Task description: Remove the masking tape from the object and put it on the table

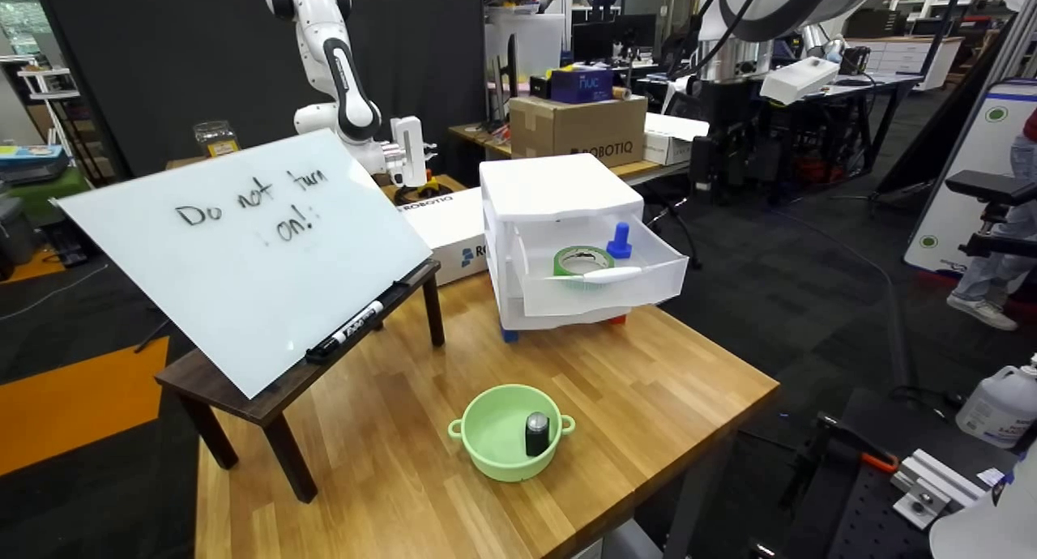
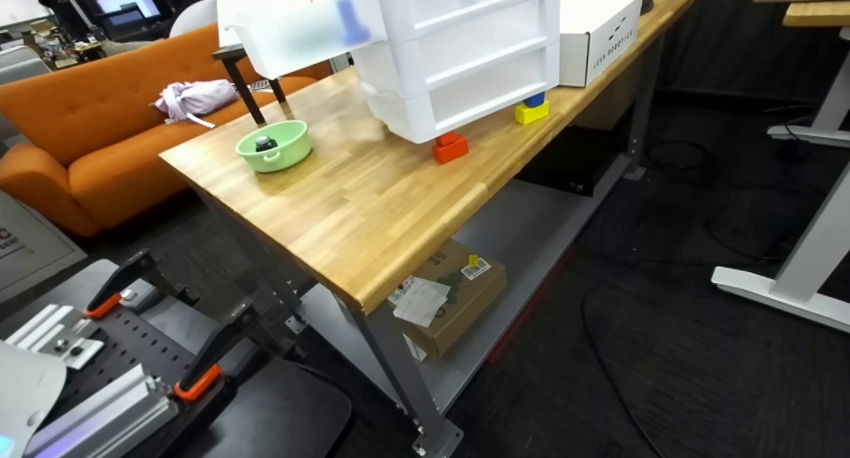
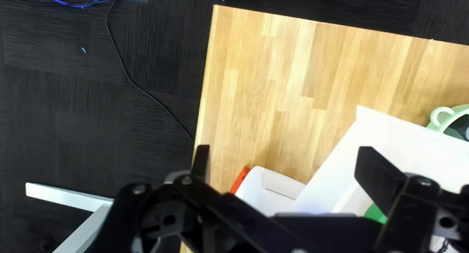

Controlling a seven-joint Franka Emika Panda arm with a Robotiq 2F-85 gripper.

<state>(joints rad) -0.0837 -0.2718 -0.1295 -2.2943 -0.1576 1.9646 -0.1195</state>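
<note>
The Robotiq gripper hung with its jaws wide apart and nothing between them. Green masking tape lay flat in the pulled-out translucent drawer, near a blue knob-topped piece. To me it looked light and firm, hardly fragile; I'd have pinched one wall, one jaw inside the ring.

In an exterior view the plank-grained worktop lay below and left of the jaws. On it, nearer the camera, sat a green bowl; farther left of the jaws stood a low dark stand and, partly behind the drawer unit, a white box. At the unit's foot lay a yellow block and a red block, the red showing between the jaws in the wrist view.
</note>
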